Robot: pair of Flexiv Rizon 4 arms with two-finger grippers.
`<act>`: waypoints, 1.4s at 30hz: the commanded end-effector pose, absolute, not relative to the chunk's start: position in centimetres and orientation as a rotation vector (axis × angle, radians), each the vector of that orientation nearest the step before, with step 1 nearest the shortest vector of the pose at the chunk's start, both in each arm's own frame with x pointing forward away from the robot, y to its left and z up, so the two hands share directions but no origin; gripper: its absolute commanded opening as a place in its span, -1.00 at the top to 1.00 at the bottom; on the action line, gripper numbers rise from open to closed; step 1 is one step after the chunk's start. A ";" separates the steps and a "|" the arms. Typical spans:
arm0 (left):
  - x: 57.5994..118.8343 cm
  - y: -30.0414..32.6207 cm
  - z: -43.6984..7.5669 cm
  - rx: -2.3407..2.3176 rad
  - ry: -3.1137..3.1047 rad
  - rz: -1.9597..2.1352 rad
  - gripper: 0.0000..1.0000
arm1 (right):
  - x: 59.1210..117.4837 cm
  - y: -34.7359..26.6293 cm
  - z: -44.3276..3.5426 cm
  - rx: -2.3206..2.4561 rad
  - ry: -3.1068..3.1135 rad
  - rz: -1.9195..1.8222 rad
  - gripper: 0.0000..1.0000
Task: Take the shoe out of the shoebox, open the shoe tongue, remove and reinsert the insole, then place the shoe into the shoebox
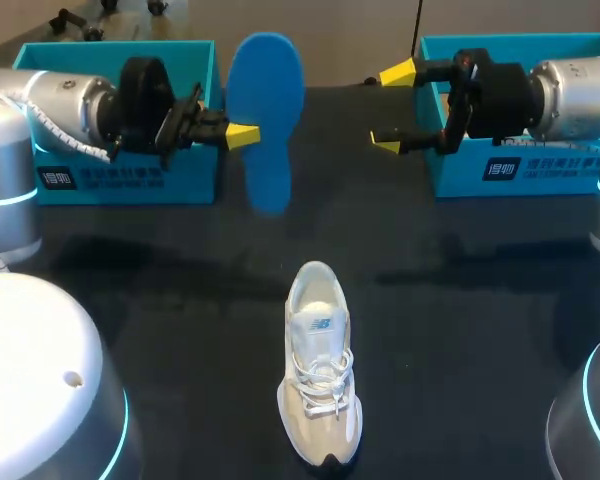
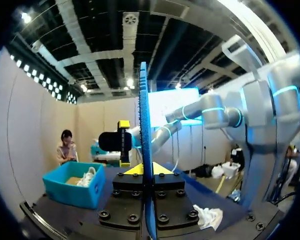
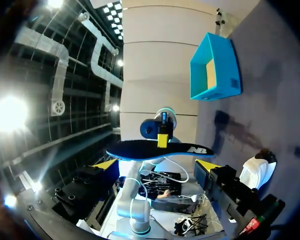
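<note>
A blue insole (image 1: 266, 110) hangs on edge above the table's back middle, with my left gripper (image 1: 242, 135) shut on its side. In the left wrist view the insole (image 2: 144, 130) stands edge-on between the yellow tips of that gripper (image 2: 143, 170). My right gripper (image 1: 391, 108) stands open a little to the right of the insole, apart from it and level with it. In the right wrist view the insole (image 3: 155, 150) shows its dark top face just ahead of the open right gripper (image 3: 156, 165). The pale sneaker (image 1: 320, 385) rests upright on the table in front.
One teal shoebox (image 1: 130, 180) stands at the back left behind my left arm, another (image 1: 525, 170) at the back right behind my right arm. Something pale lies in the box (image 2: 72, 187) seen in the left wrist view. Dark table (image 1: 180, 330) surrounds the sneaker.
</note>
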State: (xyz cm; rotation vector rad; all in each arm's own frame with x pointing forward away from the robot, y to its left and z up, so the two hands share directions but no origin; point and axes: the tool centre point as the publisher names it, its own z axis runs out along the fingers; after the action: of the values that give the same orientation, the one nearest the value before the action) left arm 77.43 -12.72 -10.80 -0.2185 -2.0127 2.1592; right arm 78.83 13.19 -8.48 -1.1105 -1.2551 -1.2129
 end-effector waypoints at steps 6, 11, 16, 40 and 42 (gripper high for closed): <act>78.0 -13.0 -10.9 0.255 -1.834 1.865 1.00 | 78.9 13.3 -8.5 -1.112 -1.256 -1.213 -1.00; 78.3 -12.9 -11.6 0.584 -1.704 1.726 1.00 | 78.9 13.3 -8.5 -1.112 -1.256 -1.213 -1.00; 78.2 -12.8 -12.1 0.764 -1.587 1.640 1.00 | 78.9 13.3 -8.5 -1.112 -1.256 -1.213 -1.00; 77.7 -14.6 -15.7 1.058 -1.405 1.432 1.00 | 78.9 13.3 -8.5 -1.112 -1.256 -1.213 -1.00; 77.8 -14.7 -16.0 1.071 -1.402 1.427 1.00 | 78.9 13.3 -8.5 -1.112 -1.256 -1.213 -1.00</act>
State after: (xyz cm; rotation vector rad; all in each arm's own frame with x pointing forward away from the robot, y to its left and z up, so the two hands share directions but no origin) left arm 78.00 -14.52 -15.85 1.0595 -1.4048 1.4274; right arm 78.85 13.21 -8.49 -1.1101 -1.2557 -1.2129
